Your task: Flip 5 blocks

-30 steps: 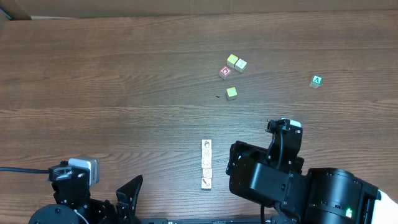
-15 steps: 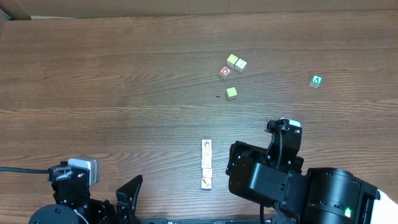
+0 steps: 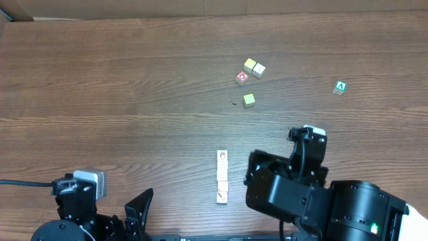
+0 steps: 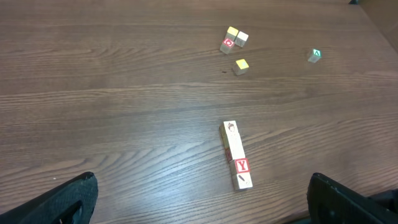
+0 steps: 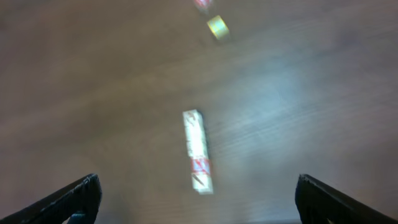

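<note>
I count five blocks (image 3: 222, 177) touching end to end in one straight row on the counter (image 3: 100, 80), near its front edge, just beside the right arm. Farther back lie five loose pieces: two yellow cubes (image 3: 249, 100), one pale cube (image 3: 259, 69), one red-marked cube (image 3: 242, 77), and one green cube (image 3: 340, 87) well apart. The left end effector (image 4: 202, 183) and right end effector (image 5: 198, 182) are both spread wide and hold nothing.

a dark brown wood-grain surface (image 3: 100, 80). near its front middle the pale printed blocks (image 3: 222, 177) lie end to end in one straight, touching row. well apart, farther back, a yellow cube (image 3: 249, 65) touches a whitish cube (image 3: 259, 69), with a red-printed cube (image 3: 241, 77) just beside them. a second yellow cube (image 3: 249, 100) lies near, alone. a green "a" cube (image 3: 340, 88) sits off to the right.
</note>
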